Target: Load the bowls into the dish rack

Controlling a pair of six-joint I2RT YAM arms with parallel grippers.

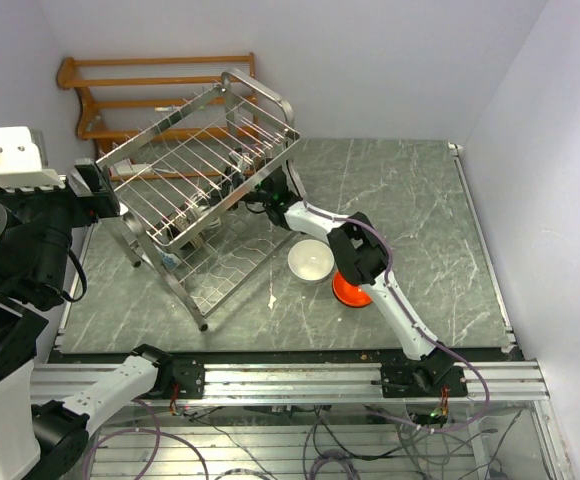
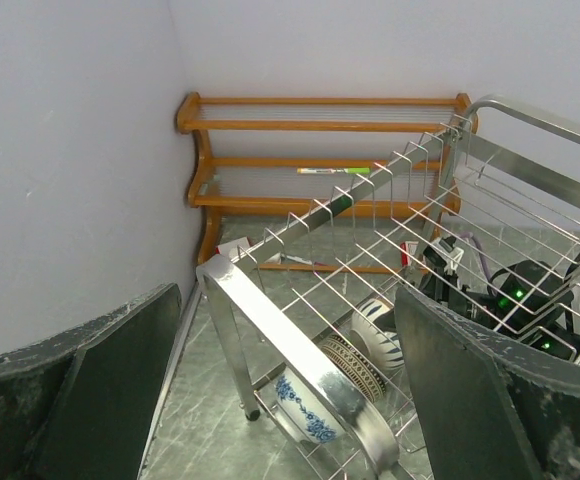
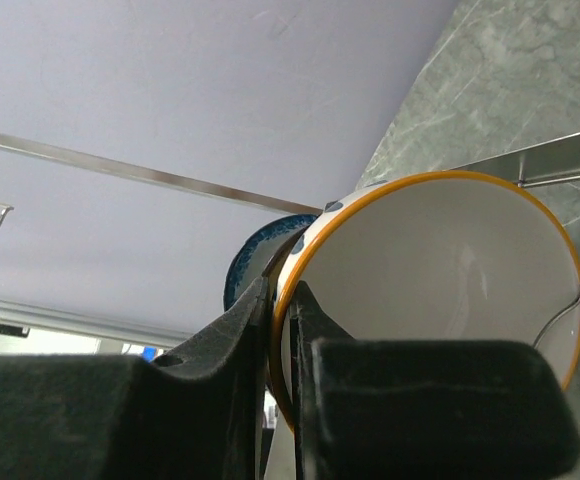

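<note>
While my right gripper (image 3: 280, 300) clamps the rim of the orange-rimmed bowl (image 3: 440, 270), on edge inside the dish rack (image 1: 260, 88), my left gripper (image 2: 285, 390) hangs wide open beside the rack.

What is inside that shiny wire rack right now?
In the lower tier of the dish rack, bowls stand on edge: a blue-and-white bowl, a brown-striped bowl, and an orange-rimmed bowl pinched by the right gripper. The wires and right arm hide anything deeper.
</note>
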